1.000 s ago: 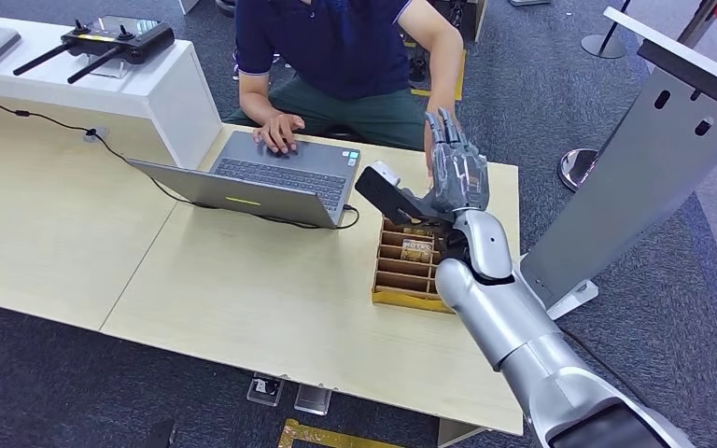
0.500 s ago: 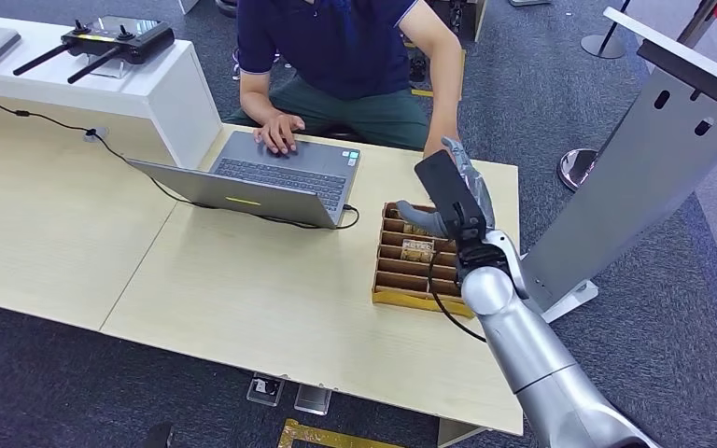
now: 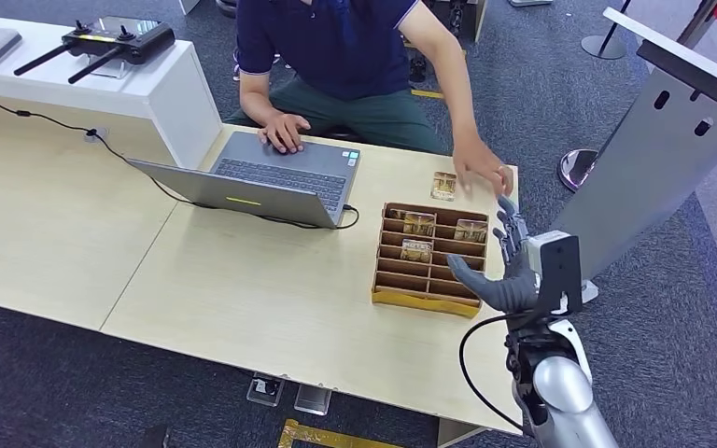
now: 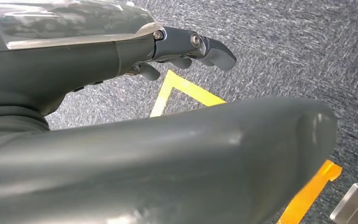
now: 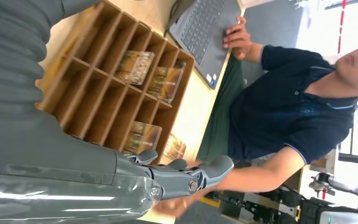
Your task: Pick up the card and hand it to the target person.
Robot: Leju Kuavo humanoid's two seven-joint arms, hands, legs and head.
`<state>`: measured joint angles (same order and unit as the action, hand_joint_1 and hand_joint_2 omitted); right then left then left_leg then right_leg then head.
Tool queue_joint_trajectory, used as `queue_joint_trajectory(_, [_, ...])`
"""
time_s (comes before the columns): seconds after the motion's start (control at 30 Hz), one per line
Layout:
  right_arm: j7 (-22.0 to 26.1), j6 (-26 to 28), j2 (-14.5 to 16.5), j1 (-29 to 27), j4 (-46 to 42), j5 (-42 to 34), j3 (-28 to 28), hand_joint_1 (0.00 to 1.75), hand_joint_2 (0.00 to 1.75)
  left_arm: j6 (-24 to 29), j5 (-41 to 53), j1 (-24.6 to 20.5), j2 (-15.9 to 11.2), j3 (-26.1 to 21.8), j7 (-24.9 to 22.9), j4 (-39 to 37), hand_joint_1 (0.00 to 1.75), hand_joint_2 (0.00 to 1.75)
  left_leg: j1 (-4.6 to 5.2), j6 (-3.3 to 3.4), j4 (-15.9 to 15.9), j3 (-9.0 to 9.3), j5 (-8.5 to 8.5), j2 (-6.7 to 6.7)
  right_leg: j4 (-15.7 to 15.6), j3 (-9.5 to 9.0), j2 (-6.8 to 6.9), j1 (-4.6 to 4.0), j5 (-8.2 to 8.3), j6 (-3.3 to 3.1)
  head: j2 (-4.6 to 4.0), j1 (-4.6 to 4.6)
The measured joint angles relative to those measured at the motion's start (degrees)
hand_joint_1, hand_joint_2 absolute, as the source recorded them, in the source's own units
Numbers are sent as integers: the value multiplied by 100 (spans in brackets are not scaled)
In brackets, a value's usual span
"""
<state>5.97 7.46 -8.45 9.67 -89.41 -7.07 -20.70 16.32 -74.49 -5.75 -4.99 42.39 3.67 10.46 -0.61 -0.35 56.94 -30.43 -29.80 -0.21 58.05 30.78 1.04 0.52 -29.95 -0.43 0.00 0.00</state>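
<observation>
The right hand [image 3: 509, 271] hangs off the table's right edge, fingers apart and empty; the card [image 3: 444, 186] lies at the far edge by the person's hand [image 3: 479, 171], likely delivered; the left hand [image 4: 186, 46], fingers loosely apart, holds nothing

We saw a tan wooden organizer [image 3: 425, 266] at centre on a pale wood-grain table [image 3: 243, 289], golden cards [image 3: 418, 224] within, a silver-grey laptop [image 3: 271, 182], a navy shirt [image 3: 345, 42], and speckled blue-grey carpet [image 3: 47, 373] at lower left.
</observation>
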Motion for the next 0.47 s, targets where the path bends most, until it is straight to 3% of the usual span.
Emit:
queue_joint_trajectory(0.23, [90, -92, 83, -476, 293, -22, 80, 0, 175, 18, -23, -2, -1, -19, -32, -3, 0, 0, -1, -2, -7, 6, 1, 12, -5, -3, -12, -1, 4, -2, 0, 0])
queue_joint_trajectory(0.47, [41, -83, 195, -564, 599, 2, -10, 0, 175, 26, 1, -6, 2, 11, -88, -8, 0, 0, -1, -2, -4, 7, -3, 26, 0, 1, -24, -1, 4, -2, 0, 0])
